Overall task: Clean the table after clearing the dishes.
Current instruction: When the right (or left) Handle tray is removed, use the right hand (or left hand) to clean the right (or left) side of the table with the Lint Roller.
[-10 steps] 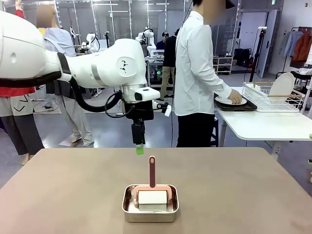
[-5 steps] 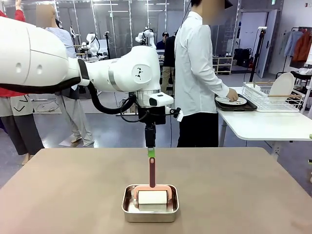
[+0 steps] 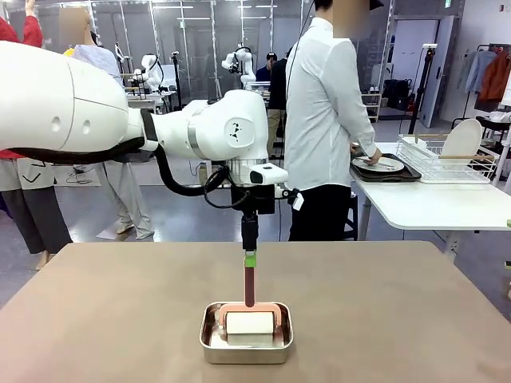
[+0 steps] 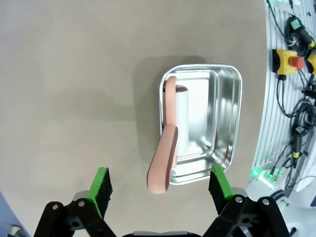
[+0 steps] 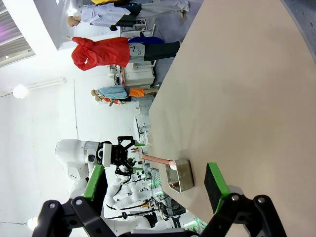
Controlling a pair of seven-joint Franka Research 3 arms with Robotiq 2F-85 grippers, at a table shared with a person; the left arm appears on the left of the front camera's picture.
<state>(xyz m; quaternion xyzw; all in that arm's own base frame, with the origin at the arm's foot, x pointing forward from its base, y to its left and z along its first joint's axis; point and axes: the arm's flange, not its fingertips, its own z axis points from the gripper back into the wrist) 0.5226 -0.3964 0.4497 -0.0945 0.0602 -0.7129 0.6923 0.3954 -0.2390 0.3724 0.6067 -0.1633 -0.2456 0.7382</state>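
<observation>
My left fingers hang spread wide over the top of the roller handle, gripping nothing. My right fingers are released and empty too, well off to the side. The table lies bare in front of me apart from the steel pan that holds the roller. The dishes are away on the white side table, where a person's hand is at one plate.

The handle worries me most. In my wrist view it leans across the pan's rim rather than standing straight, though its tip sits about midway between the pads. If I clench like this, one pad could still land first and shove the handle sideways. It could then tip against the rim or twist out of my grip.

From the front I see the fingers edge-on, so I cannot tell whether my pads are level with the tip or just above it. Catching only the very end would give a poor hold on a slim, rounded handle.

The pan is another risk (it looks light and nothing holds it down). A crooked lift could wedge the roller's frame against a wall. That would drag the pan along or send it skidding across the table.
</observation>
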